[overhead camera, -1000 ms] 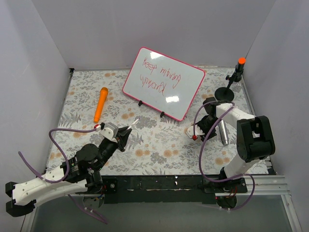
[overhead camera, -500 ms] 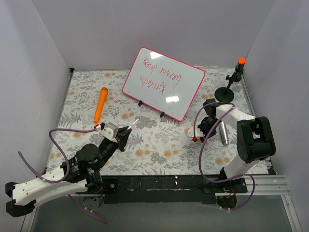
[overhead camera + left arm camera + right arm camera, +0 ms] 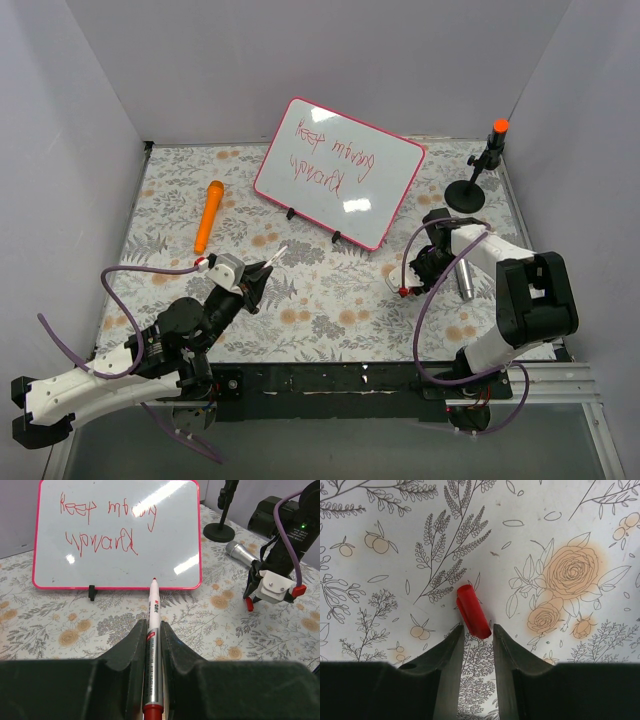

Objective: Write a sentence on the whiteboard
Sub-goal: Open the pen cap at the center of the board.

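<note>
The whiteboard (image 3: 385,195) stands tilted on its black feet at the back middle, also in the left wrist view (image 3: 165,555). The sentence (image 3: 330,150) is on it in two red handwritten lines (image 3: 100,527). My left gripper (image 3: 262,270) is shut on the red marker pen (image 3: 155,600), uncapped, with its tip pointing at the board from a short way in front of it. My right gripper (image 3: 478,627) is open, pointing down close over the tablecloth. A red marker cap (image 3: 472,611) lies on the cloth, its near end between the fingertips; it also shows in the left wrist view (image 3: 249,604).
An orange microphone (image 3: 210,217) lies at the left of the board. A silver microphone (image 3: 466,278) lies beside my right arm. A black stand with an orange top (image 3: 484,165) is at the back right. White walls close in three sides.
My right gripper has shifted slightly toward the near right, low over the cloth. The left arm, the marker and the board have not moved.
</note>
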{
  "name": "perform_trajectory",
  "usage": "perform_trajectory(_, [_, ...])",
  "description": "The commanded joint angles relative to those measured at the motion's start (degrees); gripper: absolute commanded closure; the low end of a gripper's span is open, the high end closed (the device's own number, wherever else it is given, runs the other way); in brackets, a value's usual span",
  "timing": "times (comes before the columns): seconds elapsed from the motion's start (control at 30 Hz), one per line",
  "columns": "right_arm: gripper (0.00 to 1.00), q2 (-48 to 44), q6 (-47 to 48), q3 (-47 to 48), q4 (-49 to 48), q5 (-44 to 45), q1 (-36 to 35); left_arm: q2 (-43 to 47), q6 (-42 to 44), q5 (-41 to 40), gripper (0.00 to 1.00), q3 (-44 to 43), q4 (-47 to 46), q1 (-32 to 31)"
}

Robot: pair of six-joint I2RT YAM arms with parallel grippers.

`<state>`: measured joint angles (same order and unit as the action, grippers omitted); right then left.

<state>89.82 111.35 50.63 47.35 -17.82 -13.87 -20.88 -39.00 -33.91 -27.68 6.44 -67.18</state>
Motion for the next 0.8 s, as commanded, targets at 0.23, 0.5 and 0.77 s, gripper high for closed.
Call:
perform_trajectory(0.23, [0.64, 2.0, -2.4, -4.5, -0.9, -4.7, -2.6, -1.9, -0.3, 3.0, 1.0, 0.1, -0.4, 0.5])
perform_trajectory(0.5, [0.59, 5.3, -8.2, -3.4, 1.0, -3.6, -5.6, -3.0, -2.9, 6.4, 1.0, 0.2, -1.8, 0.5])
perform_trajectory(0.77, [0.75, 10.3, -18.7, -1.7, 1.5, -0.9, -6.5, 0.8, -16.5, 11.9, 1.0, 3.4, -6.1, 0.5])
